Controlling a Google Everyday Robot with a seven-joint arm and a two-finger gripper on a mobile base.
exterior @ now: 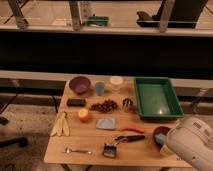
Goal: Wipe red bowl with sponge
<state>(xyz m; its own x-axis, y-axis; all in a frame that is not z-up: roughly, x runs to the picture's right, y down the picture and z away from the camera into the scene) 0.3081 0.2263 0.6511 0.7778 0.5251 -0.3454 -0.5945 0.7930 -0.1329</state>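
So the red bowl [159, 134] is sitting at the front right corner of the table [90, 150], just below the green tray [157, 97], and most of it is getting covered by the robot's big white arm [192, 142] coming in from the bottom right. A bit of light blue, looking like the sponge [159, 141], is showing inside the bowl right against the arm's edge. The gripper [163, 142] is hovering above the bowl, but the arm's casing is blocking it, so I cannot tell what its grasp is doing or whether it's holding the sponge.

Everything else is lying off to the left of the bowl: an orange-handled tool [132, 129] and a black-handled brush [119, 144] just beside it, a grey-blue cloth [105, 123], an orange [84, 115], a banana [61, 125], a spoon [76, 150]. Further back a purple bowl [79, 84], a blue cup [100, 88] and a white tub [116, 82] are lining the far edge.
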